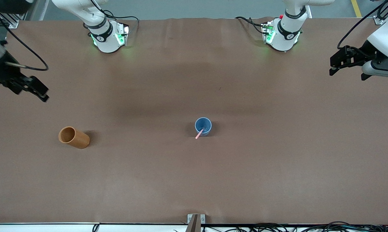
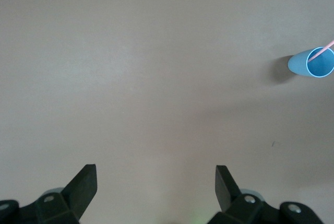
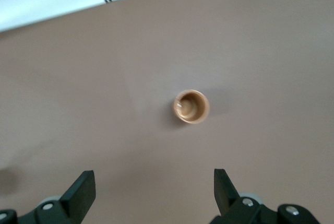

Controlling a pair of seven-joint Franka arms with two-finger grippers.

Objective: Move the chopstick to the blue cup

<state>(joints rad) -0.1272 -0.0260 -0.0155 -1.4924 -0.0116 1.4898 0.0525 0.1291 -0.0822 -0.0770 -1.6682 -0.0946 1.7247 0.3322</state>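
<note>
You see the chopstick point(image 1: 199, 133) already leaning inside the blue cup point(image 1: 203, 126) at mid-table, its tip over the rim, so the transfer looks complete. The empty orange-brown cup point(image 1: 73, 137) stands toward the right arm's end. The left arm waits while the right arm moves: the right gripper point(image 1: 39, 91) and left gripper point(image 1: 333, 69) hang with fingers spread, holding nothing.

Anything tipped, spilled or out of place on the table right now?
Nothing stands out. The chopstick leans inside the upright blue cup; the wooden cup stands upright toward the right arm's end. The left gripper and right gripper are open at the table's ends.
</note>
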